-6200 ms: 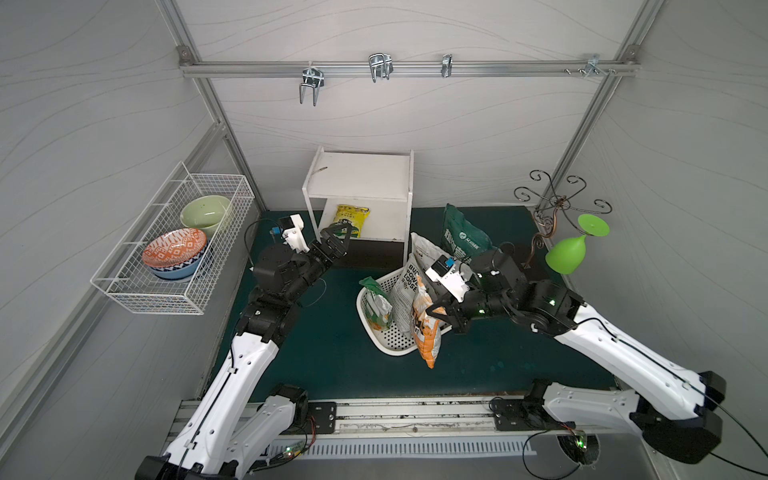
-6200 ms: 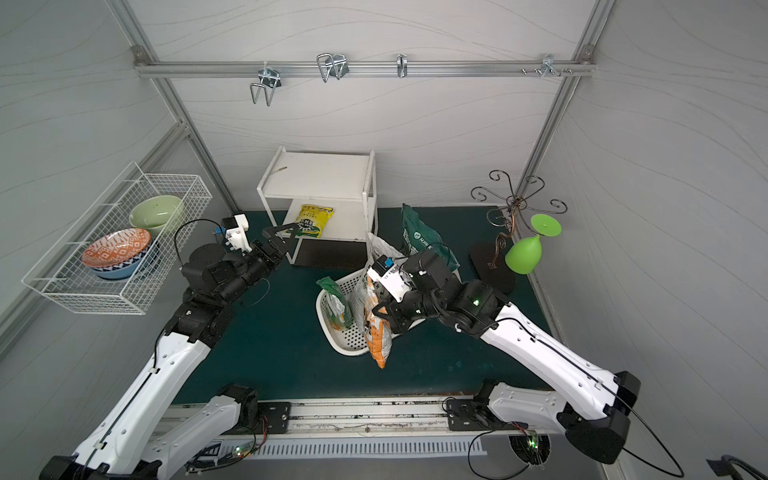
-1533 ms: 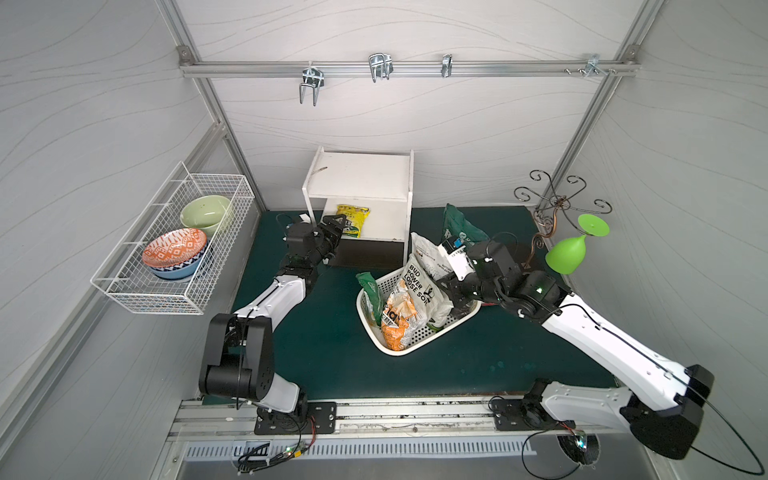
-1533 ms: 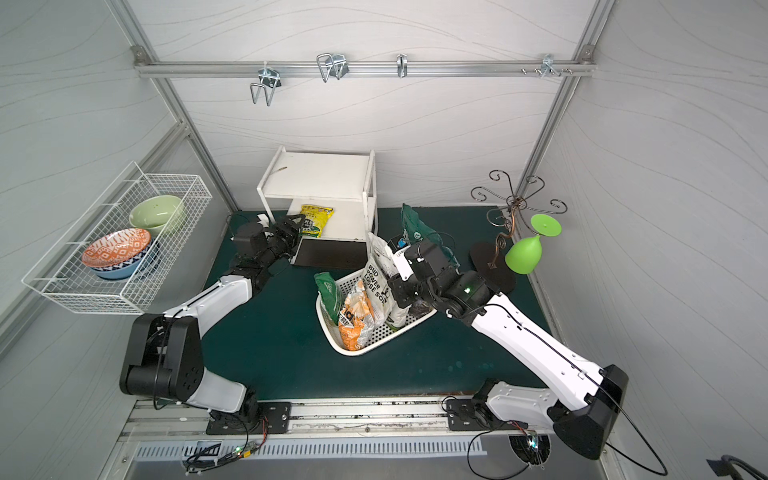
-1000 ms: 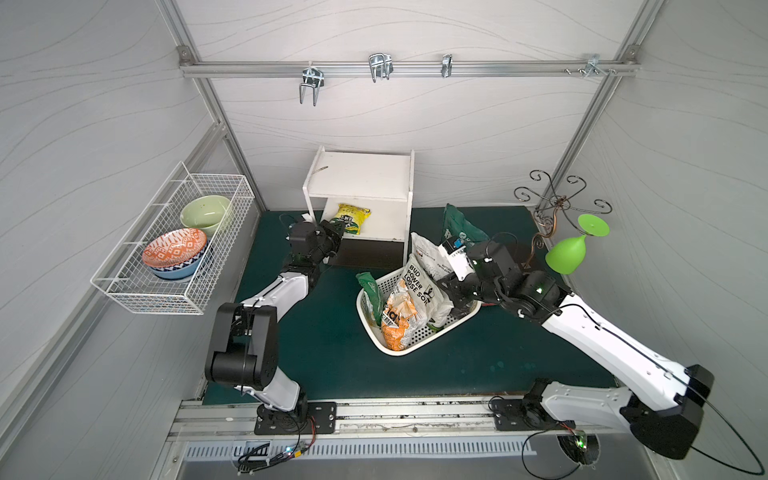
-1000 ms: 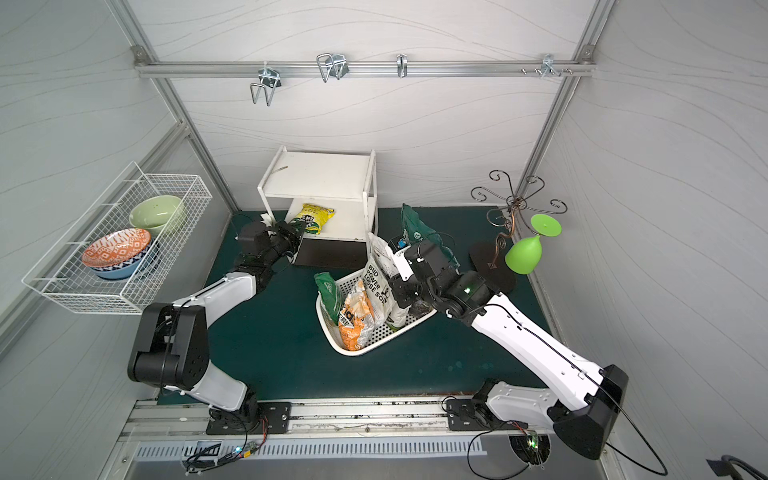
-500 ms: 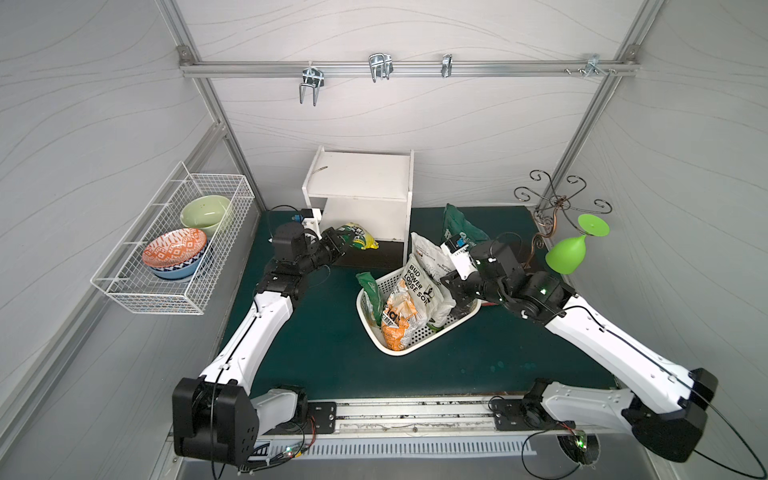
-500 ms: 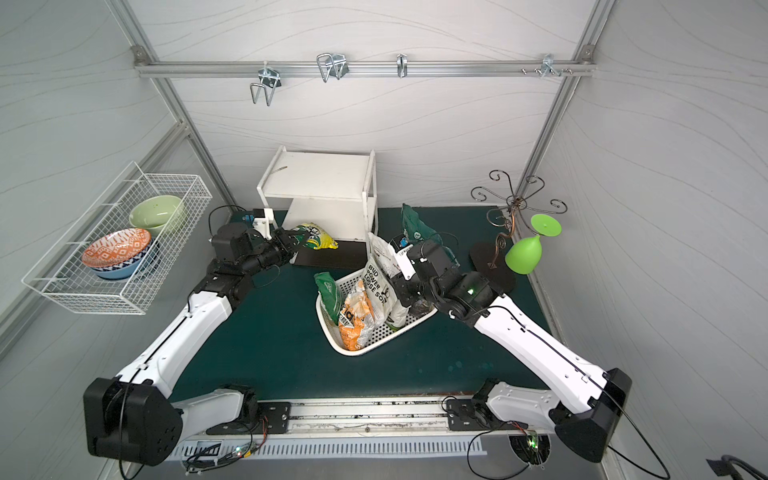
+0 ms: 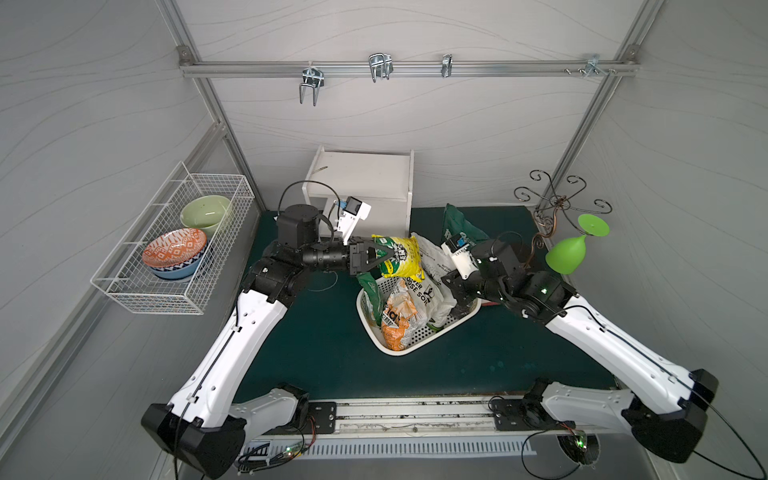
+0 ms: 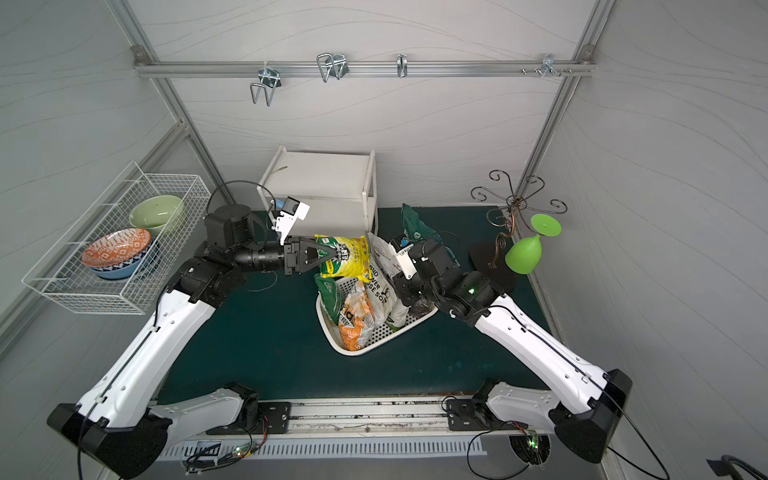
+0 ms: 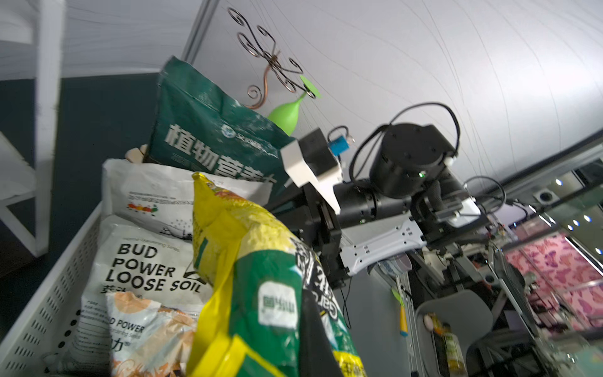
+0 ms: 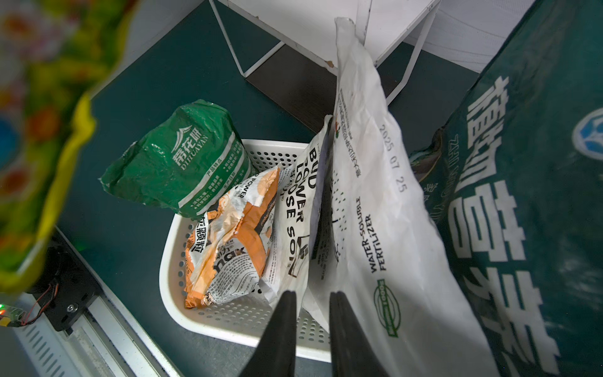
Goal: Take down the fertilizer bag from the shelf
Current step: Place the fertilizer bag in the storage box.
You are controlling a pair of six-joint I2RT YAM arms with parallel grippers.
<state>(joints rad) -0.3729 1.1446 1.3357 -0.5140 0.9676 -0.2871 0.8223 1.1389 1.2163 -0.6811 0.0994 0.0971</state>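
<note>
Left claw (image 9: 381, 261) of mine pinches the crinkly yellow bag (image 9: 402, 261) in the air, just in front of the flat white shelf (image 9: 365, 172), over the holey plastic basket (image 9: 411, 348). My right claw (image 12: 313, 298) shows a thin gap; grip, I cannot tell.

Yellow fertilizer bag (image 9: 401, 259) aloft, near the white shelf (image 9: 361, 170).

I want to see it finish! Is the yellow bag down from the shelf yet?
Nearly. Done: the yellow fertilizer bag is off the shelf. In hand: the left gripper is shut on it, holding it in the air by the white basket. Left: setting it down.
</note>
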